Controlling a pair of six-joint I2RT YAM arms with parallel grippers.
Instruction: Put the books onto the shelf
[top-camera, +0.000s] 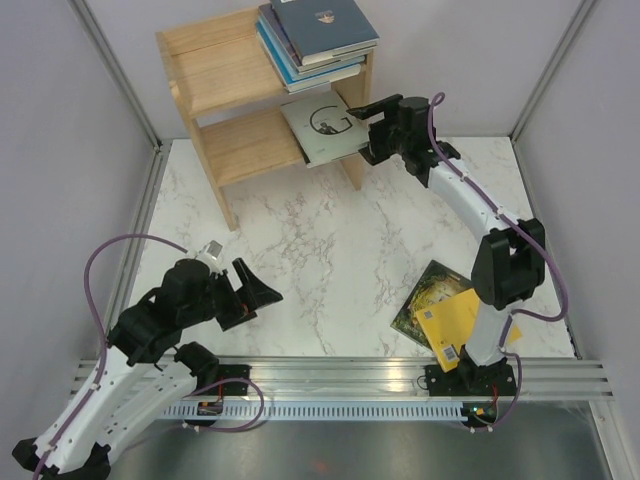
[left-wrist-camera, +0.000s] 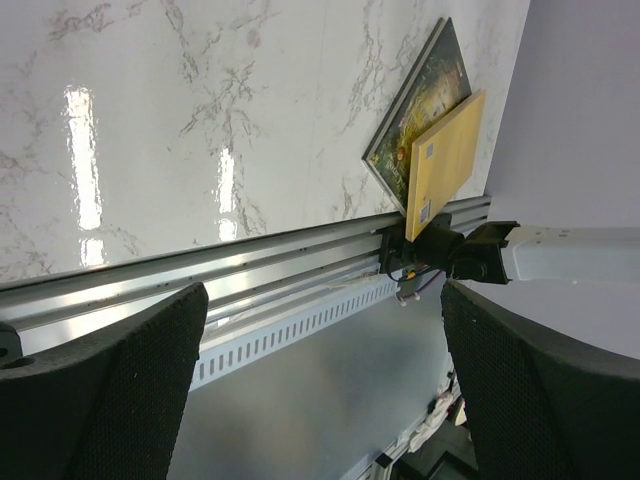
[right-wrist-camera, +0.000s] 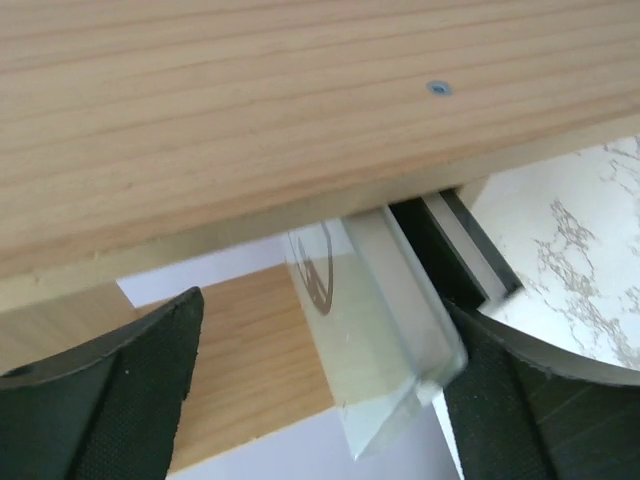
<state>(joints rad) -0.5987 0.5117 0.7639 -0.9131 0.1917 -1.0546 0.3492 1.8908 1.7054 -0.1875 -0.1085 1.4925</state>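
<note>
Right claw (top-camera: 362, 128): we are seeing its jaws spread wide on either side of the pale "G" book (top-camera: 322, 125). That book is lying on the lower tier of the shelf (top-camera: 215, 70) and partly jutting out.
Stack of books (top-camera: 318, 40): resting on the shelf top.
Yellow book (top-camera: 452, 322): overlapping the black-and-gold book (top-camera: 432, 290) on the counter (top-camera: 330, 240), by the right arm's base.
Left claw (top-camera: 250, 300): we are finding it wide open above the counter, holding nothing.
</note>
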